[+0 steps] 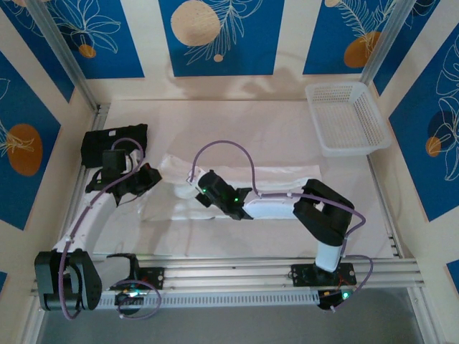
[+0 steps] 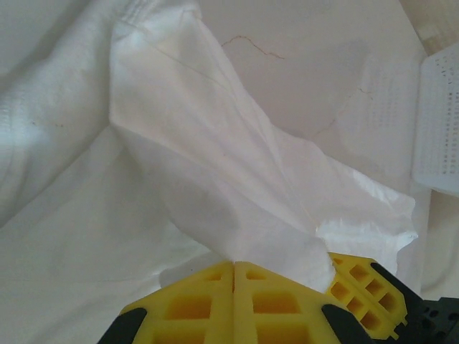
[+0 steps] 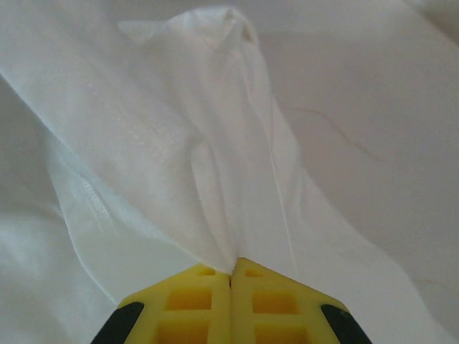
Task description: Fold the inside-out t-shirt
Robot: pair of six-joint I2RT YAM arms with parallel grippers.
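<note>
t-shirt (image 1: 280,178): white, thin, creased, pulled into ridges ahead of each hand
left hand (image 2: 233,266): pinching t-shirt
right hand (image 3: 231,264): pinching t-shirt

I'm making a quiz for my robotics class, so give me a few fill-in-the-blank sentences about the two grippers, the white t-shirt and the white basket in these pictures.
1. The left gripper is ___ on the thin white cloth t-shirt.
2. The right gripper, pinching the same shirt, has ___ fingers.
3. The white plastic mesh basket sits at the far ___ corner of the table.

Missing words: shut; yellow; right.
</note>
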